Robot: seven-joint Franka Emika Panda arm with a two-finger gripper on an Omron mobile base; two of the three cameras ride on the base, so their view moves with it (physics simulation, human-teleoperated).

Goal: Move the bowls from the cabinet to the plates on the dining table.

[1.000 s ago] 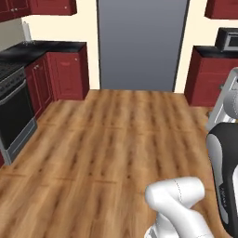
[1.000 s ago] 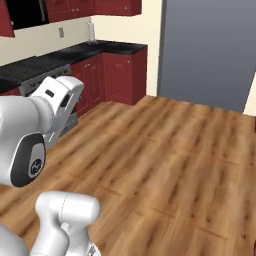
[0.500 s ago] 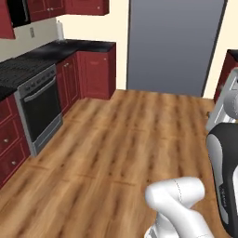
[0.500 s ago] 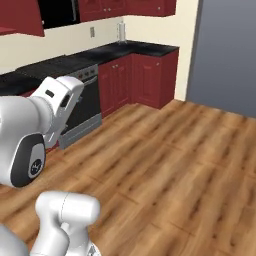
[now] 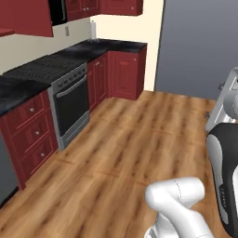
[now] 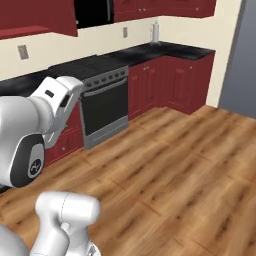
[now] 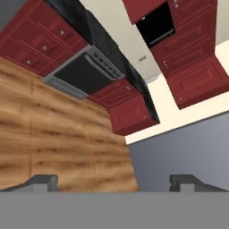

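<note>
The bowls, the plates and the dining table are out of view. Dark red wall cabinets (image 5: 25,17) (image 6: 35,20) (image 7: 197,82) hang above the counter, one at the upper left standing open; I cannot tell which one is the cabinet of the task. My arm is folded close to the base, its white links at the picture edges. In the hand view my gripper (image 7: 114,183) is open, the two dark fingertips (image 7: 42,181) far apart with nothing between them, looking at floor, stove and wall.
A steel stove (image 5: 69,100) (image 6: 105,102) stands in a run of red base cabinets (image 5: 123,74) under a black counter (image 5: 109,46). A wide wooden floor (image 5: 130,153) lies between me and them. A large grey panel (image 5: 200,46) fills the far right.
The whole picture has shifted: the base has turned, so the stove and counter run now sit larger and nearer the middle. The gripper stays open.
</note>
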